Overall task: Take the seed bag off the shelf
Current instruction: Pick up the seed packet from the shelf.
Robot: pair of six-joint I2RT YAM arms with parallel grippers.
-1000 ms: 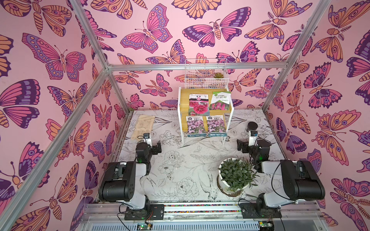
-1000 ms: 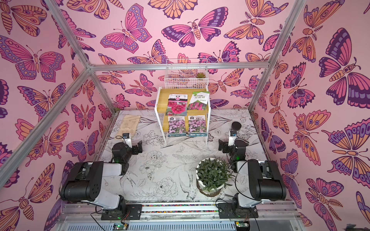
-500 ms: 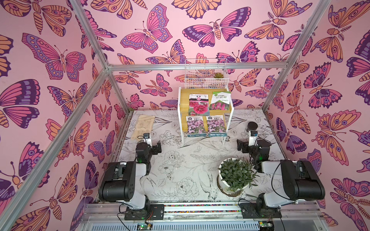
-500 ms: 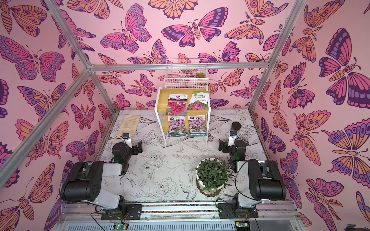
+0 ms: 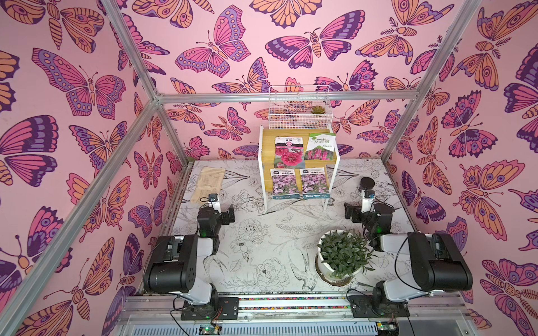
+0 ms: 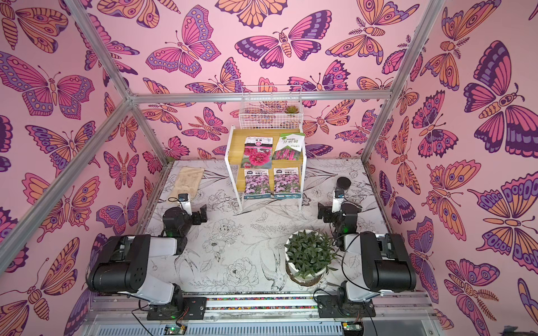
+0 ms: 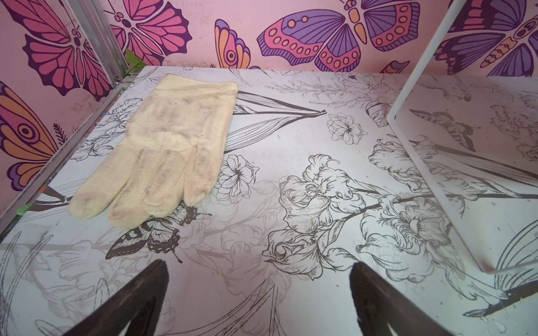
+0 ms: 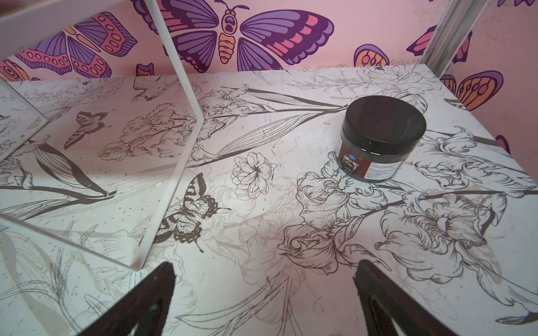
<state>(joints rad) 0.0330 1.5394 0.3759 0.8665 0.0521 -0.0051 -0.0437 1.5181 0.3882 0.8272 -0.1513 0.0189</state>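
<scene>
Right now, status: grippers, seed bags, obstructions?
Left gripper open, empty. Right gripper open, empty. Four seed bags on shelf, untouched. Shelf front unobstructed.

Print on the flat flower-printed seed bags (image 5: 287, 154): too small to read in both top views. Two-step yellow bamboo shelf (image 7: 419, 65): cut off above its white legs in both wrist views. Black round jar (image 8: 381, 133) label: blurred.

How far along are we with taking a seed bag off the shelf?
Done: nothing; all four flower-printed seed bags lie on the two-step yellow wooden shelf. In hand: nothing; the left gripper and right gripper are open and empty, away from the shelf. Left: reach, grasp a bag, lift it off.
</scene>
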